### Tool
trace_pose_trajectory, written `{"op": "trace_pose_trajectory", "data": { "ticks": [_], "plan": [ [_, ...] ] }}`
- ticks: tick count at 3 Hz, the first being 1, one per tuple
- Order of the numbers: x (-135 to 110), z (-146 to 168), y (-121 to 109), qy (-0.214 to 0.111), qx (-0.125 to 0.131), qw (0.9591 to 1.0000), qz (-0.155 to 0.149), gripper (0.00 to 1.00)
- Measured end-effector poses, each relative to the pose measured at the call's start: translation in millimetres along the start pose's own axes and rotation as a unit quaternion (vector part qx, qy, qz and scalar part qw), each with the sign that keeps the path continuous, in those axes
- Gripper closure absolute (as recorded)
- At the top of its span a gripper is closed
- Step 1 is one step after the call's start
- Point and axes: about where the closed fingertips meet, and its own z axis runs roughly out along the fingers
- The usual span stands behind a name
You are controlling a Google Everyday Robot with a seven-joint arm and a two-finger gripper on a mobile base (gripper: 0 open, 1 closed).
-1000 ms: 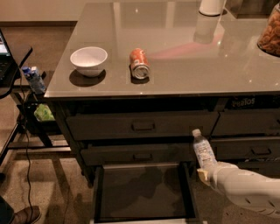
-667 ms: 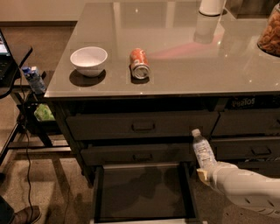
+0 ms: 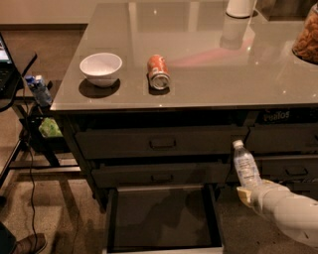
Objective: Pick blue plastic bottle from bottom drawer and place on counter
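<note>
The blue plastic bottle [image 3: 246, 165], clear with a white cap and white label, stands upright in my gripper [image 3: 247, 191] at the lower right. The gripper is shut on the bottle's lower end and holds it in the air, right of the open bottom drawer [image 3: 161, 218] and in front of the right-hand cabinet drawers. The drawer is pulled out, its dark inside bare. The bottle's cap is below the edge of the glossy grey counter [image 3: 208, 64]. My white arm [image 3: 288, 211] comes in from the lower right corner.
On the counter are a white bowl [image 3: 101, 68], an orange soda can [image 3: 158, 72] lying on its side, a white container [image 3: 240, 7] at the back and a jar of snacks [image 3: 306, 37] at the right edge. A black side table [image 3: 20, 74] with a blue-and-white container [image 3: 39, 90] stands at the left.
</note>
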Motion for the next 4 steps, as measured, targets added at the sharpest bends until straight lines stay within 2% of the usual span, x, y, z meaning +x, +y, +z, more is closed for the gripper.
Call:
{"op": "trace_pose_trajectory", "data": {
  "ticks": [1,3,4],
  "plan": [
    [-12,-21,-20,-0.029,0.014,0.9994,0.009,1.0],
    [-51,-86,-47,-0.117,0.049,0.9919,-0.003,1.0],
    [-51,-85,-47,-0.117,0.049,0.9919,-0.003,1.0]
  ]
}}
